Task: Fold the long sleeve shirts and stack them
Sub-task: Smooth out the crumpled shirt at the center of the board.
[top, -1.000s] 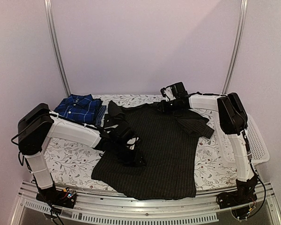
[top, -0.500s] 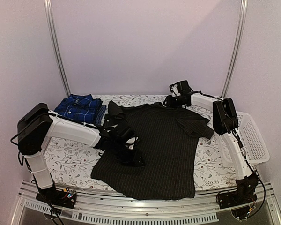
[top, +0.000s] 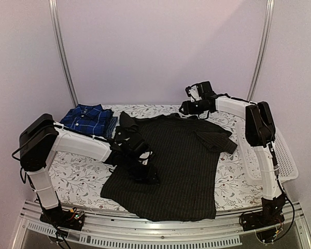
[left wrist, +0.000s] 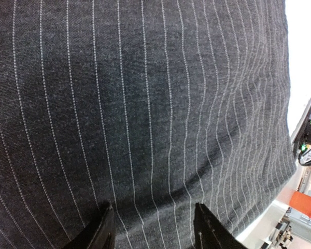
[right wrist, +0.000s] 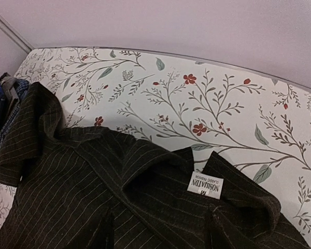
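A black pinstriped long sleeve shirt lies spread flat across the table, collar at the far edge. Its right sleeve is folded in over the body. My left gripper rests low on the shirt's left part; in the left wrist view it is open, with the pinstriped cloth flat beneath the spread fingers. My right gripper hovers over the collar; in the right wrist view it is open and empty, above the collar and its white label. A folded blue plaid shirt sits at the far left.
A white mesh basket stands along the table's right edge. The floral tablecloth shows on both sides of the black shirt. Metal posts rise at the back corners, with the wall close behind.
My right gripper has opened, let go of the shirt's collar area and lifted up and back from it. The left arm has stayed in place.
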`<state>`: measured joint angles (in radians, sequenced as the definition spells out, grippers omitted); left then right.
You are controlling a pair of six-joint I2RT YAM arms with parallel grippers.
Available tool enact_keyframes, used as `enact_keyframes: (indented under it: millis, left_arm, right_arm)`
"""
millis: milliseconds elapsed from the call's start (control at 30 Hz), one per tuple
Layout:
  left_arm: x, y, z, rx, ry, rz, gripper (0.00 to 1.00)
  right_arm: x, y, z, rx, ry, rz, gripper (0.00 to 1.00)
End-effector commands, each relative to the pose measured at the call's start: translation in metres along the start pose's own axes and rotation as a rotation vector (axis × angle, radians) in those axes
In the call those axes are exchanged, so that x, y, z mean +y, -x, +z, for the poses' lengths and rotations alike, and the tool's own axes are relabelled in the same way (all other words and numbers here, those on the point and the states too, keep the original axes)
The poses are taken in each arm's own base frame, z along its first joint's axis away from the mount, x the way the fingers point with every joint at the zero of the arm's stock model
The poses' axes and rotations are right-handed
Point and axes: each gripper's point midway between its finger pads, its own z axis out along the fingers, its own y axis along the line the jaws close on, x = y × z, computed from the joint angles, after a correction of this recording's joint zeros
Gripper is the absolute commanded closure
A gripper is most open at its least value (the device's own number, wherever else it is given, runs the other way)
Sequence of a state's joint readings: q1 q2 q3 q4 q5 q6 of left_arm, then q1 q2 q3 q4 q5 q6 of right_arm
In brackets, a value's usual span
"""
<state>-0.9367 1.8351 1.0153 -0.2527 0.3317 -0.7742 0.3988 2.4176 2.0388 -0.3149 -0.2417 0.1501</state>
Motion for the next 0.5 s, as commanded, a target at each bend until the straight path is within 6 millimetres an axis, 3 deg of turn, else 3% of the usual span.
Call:
enact_keyframes:
  millis: [0,100,233,467]
  left_arm:
    - [0.011,-0.001,0.001,0.012,0.03,-0.011,0.48]
    - [0.013,-0.001,0.0,0.013,0.032,-0.014,0.48]
    - [0.013,-0.003,0.001,0.016,0.031,-0.013,0.48]
    - [0.014,-0.004,0.0,0.013,0.032,-0.014,0.48]
  right_arm:
    - [0.05,-0.001,-0.03,-0.008,0.051,-0.1,0.47]
    - [0.067,-0.023,-0.031,0.033,0.088,-0.087,0.62]
    - [0.066,-0.046,-0.018,0.085,0.101,-0.05,0.85]
    - [0.036,-0.061,0.021,0.135,0.034,0.015,0.94]
